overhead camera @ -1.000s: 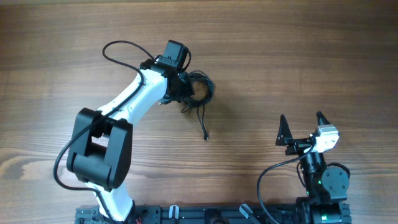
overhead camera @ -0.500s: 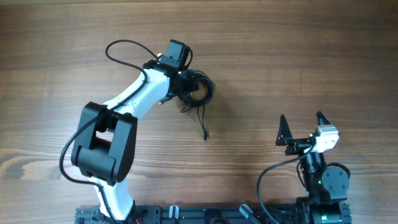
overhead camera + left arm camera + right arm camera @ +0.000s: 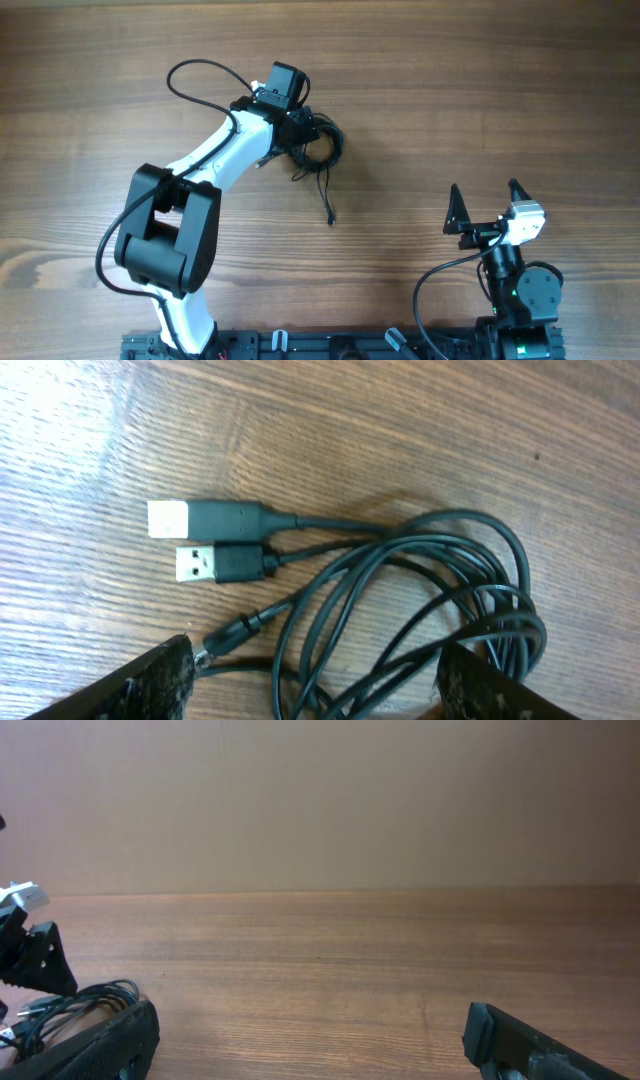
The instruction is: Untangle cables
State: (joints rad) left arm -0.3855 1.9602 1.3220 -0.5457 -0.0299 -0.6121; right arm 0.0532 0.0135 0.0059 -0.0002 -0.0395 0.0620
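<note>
- The cables (image 3: 420,600) lie in a loose coil on the wooden table (image 3: 480,80). In the left wrist view two USB plugs (image 3: 210,540) lie side by side, long axes level, metal ends toward 9 o'clock.
- Seen from overhead, one loose end (image 3: 329,205) trails toward 6 o'clock.
- The left gripper (image 3: 330,682) straddles the coil, fingers spread wide, pinching nothing.
- The right gripper (image 3: 485,192), well apart at 4 o'clock of the coil, gapes fully, empty.

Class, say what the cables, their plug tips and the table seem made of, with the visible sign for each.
Cables: likely rubbery plastic sheath, matte black, bending in soft loops.
Plug tips: apparently bare metal, silvery sheen.
Table: wood or wood-look laminate, brown with streaked grain; can't tell which.
</note>
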